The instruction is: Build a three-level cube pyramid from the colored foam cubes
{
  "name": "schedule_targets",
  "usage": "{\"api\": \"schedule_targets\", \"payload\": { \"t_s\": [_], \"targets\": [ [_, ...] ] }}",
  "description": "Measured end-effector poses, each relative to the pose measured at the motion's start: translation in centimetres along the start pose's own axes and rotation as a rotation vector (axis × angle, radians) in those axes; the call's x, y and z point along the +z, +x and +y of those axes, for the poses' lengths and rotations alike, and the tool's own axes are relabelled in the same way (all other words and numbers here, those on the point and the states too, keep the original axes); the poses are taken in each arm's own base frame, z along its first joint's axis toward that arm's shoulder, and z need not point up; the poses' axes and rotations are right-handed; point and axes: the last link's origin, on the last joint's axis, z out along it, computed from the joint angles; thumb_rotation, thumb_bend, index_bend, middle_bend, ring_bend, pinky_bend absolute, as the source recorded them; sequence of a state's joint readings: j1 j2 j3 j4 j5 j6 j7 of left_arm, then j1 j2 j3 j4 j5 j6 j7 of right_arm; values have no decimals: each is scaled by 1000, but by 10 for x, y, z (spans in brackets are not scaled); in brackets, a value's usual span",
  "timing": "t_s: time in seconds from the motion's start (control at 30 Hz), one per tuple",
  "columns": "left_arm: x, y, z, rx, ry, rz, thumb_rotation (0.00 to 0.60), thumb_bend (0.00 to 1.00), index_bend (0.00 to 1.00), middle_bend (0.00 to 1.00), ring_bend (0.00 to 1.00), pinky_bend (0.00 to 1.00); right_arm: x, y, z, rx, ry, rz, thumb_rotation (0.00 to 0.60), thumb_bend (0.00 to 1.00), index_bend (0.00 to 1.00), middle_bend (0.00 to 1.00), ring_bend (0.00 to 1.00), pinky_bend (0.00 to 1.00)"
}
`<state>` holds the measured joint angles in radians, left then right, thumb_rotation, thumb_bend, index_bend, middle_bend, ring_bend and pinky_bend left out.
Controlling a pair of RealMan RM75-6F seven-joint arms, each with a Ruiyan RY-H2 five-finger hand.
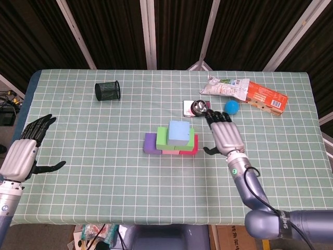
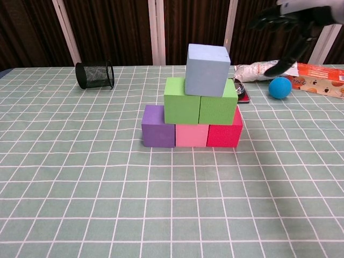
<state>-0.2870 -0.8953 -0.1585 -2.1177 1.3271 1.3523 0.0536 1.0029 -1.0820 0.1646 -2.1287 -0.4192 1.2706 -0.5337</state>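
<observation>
The pyramid stands near the middle of the green checked table [image 2: 80,177]. Its bottom row has three cubes that touch side by side: a purple cube [image 2: 158,126] on the left, a pink cube [image 2: 191,135] in the middle and a red cube [image 2: 224,134] on the right. On this row sit two green cubes, the left green cube [image 2: 181,100] and the right green cube [image 2: 218,109], also touching each other. On top of them stands the light blue cube [image 2: 207,69], over the seam between the two green ones and a little rotated against them.

The right hand [image 1: 225,136] hangs to the right of the pyramid, apart from every cube. Its fingers [image 2: 271,18] are spread and slightly bent, and it holds nothing. The left hand [image 1: 23,154] is at the left edge of the table, far from the cubes, with the fingers apart and empty.

On the far left of the table lies a black mesh cup [image 2: 95,74] on its side. Behind the pyramid on the right there is a small shiny metal object [image 1: 199,107] on a dark base, then a blue ball [image 2: 280,87], a white crumpled bag [image 1: 222,87] and an orange box [image 1: 267,97] at the far right.
</observation>
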Motion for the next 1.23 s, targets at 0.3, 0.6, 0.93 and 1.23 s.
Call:
{"api": "schedule_targets", "payload": {
  "t_s": [0.3,0.6,0.93,1.23],
  "targets": [
    [-7,-11,-8,27,11,19,600,125,0,0,0,0,-48,-3,90,61,-177,82,600,261,0,0,0,0],
    [-23,-20,-37,62,79,61,600,124,0,0,0,0,-104,-34,157,75,-280,67,600,260,0,0,0,0],
    [-61,-24,-88,140,177,146,600,123,0,0,0,0,-157,-74,198,43,-287,75,600,261,0,0,0,0],
    [-84,-32,-108,247,178,191,600,122,0,0,0,0,-167,-80,201,45,-238,124,600,261,0,0,0,0]
  ]
}}
